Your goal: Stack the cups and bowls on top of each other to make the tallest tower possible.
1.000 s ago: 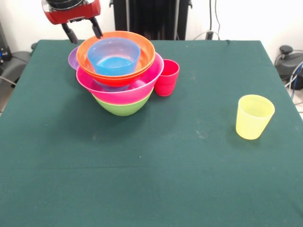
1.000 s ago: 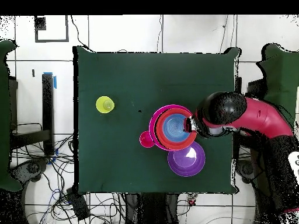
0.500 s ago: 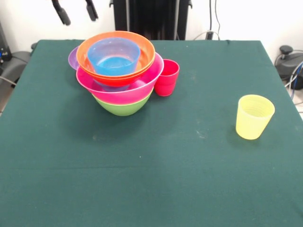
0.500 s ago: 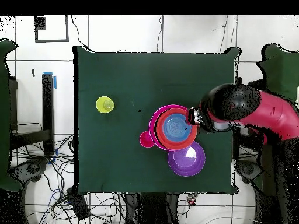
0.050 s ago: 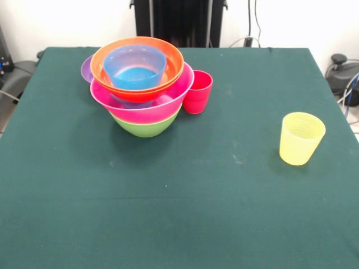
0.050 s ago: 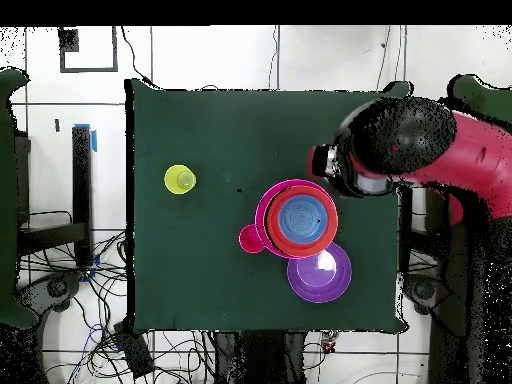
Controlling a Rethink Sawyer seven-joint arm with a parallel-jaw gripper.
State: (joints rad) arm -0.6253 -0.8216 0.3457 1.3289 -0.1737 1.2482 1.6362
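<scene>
The arm [image 6: 440,165] shows only in the overhead view, where its dark round head hangs over the table's edge. The gripper [image 6: 322,160] is a small reddish part at the head's tip, and I cannot tell if the jaws are open or closed, because the head covers them. In the front view the gripper does not appear at all.

The tower [image 5: 141,84] stands just beside the gripper's tip in the overhead view, close but not under it. At its bottom is the green bowl [image 5: 146,126], upright on the green cloth of the table [image 5: 185,213]. Above it sits the large pink bowl [image 5: 162,103], then the orange bowl [image 5: 174,61], and inside that one a blue bowl [image 5: 134,64]. Under the orange bowl a red rim and a bluish part show above the pink bowl's front rim, but I cannot tell how many bowls are there.

The purple bowl [image 6: 320,273] rests on the table beyond the tower from the gripper, touching it or nearly so; in the front view only its rim shows behind the stack. The red cup [image 5: 197,91] stands upright on the side of the tower away from the jaws, touching the pink bowl's rim. The yellow cup [image 5: 301,138] stands upright, alone, well apart from the gripper and from the tower.
</scene>
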